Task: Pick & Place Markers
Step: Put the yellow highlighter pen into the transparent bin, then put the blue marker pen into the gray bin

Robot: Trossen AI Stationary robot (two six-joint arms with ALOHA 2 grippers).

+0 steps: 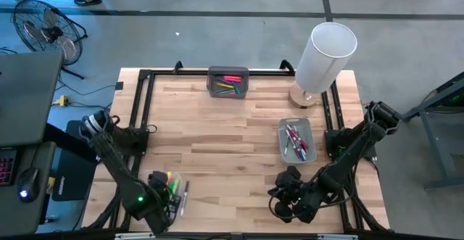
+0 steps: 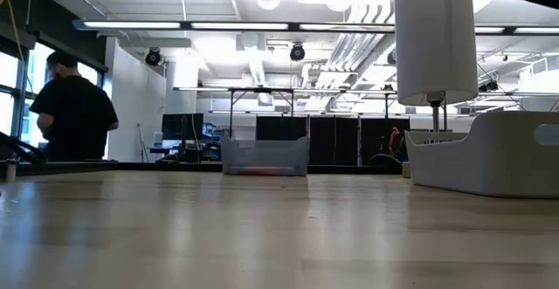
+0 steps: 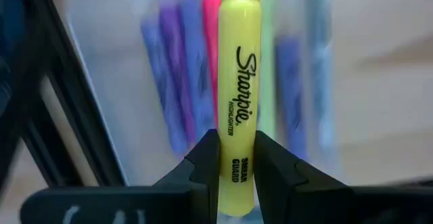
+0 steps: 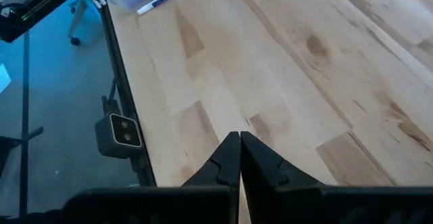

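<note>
Left end effector (image 3: 235,173) pinches yellow marker (image 3: 238,95), barely seen overhead.

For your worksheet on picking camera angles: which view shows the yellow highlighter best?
The left wrist view: the yellow highlighter fills it, label readable, clamped in the left end effector. The high view shows only a yellow speck by that end effector; the low and right wrist views show nothing of it.
</note>
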